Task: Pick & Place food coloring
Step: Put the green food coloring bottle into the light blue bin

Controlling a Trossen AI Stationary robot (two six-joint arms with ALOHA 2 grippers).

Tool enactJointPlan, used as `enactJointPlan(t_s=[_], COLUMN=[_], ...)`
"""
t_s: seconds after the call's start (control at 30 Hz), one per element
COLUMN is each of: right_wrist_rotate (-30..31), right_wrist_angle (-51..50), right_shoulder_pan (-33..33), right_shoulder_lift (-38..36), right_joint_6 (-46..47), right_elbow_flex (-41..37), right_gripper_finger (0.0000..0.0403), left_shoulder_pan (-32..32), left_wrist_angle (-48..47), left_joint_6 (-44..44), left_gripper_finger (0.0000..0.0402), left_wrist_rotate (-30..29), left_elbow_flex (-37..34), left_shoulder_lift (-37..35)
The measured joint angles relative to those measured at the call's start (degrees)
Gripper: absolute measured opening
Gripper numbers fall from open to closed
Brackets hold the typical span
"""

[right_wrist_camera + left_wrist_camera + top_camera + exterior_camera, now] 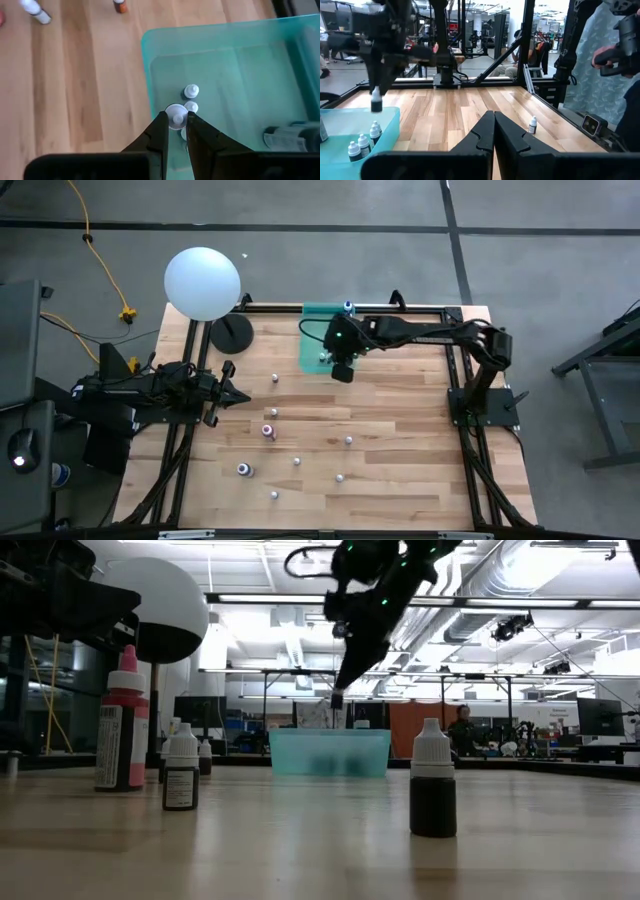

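Wooden table (400, 470) lying below, I'm holding a bottle (175, 117) upright in my right gripper (176, 121), bin (240, 55) directly underneath.

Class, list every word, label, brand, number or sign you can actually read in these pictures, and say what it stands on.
No text can be read anywhere.
Pink-capped bottle: a label with dark print, too blurred to read.
Small white-capped bottle: a dark label, print too small to read.
Dark bottle: no readable lettering.
Larger bottle lying in the teal bin: a label shows, too blurred to read.
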Motion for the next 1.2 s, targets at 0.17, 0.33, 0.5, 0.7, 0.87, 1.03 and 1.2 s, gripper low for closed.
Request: enactJointPlan(t_s=[0.17, 0.33, 0.5, 0.7, 0.87, 1.03, 1.2], right_wrist_rotate=[-0.32, -0.43, -0.57, -1.08, -1.55, -2.72, -2.82], right_wrist_angle=[-0.05, -0.11, -0.13, -0.11, -0.12, -0.11, -0.15], right_shoulder_pan=[-1.18, -2.29, -2.85, -2.88, -2.81, -2.63, -2.05], right_shoulder_lift=[5.06, 8.31, 8.99, 8.99, 8.99, 8.99, 9.01], right_joint_6=[0.17, 1.71, 3.56, 3.62, 3.63, 3.62, 3.6], right_elbow_flex=[2.83, 3.67, 3.62, 3.62, 3.61, 3.57, 3.57], right_gripper_finger=[0.005, 0.0048, 0.0054, 0.0052, 0.0054, 0.0057, 0.0052], left_shoulder_pan=[0.01, 0.0, 0.0, 0.01, 0.0, 0.01, 0.0], left_wrist_angle=[0.0, 0.0, 0.0, 0.0, 0.0, 0.0, 0.0], left_joint_6=[0.0, 0.0, 0.0, 0.0, 0.0, 0.0, 0.0], left_gripper_finger=[0.0001, 0.0001, 0.0001, 0.0001, 0.0001, 0.0001, 0.0001], left_wrist_rotate=[0.0, 0.0, 0.01, 0.01, 0.0, 0.02, 0.0], left_elbow_flex=[0.0, 0.0, 0.0, 0.0, 0.0, 0.0, 0.0], left_shoulder_lift=[-0.01, 0.0, -0.01, -0.01, -0.01, -0.01, 0.01])
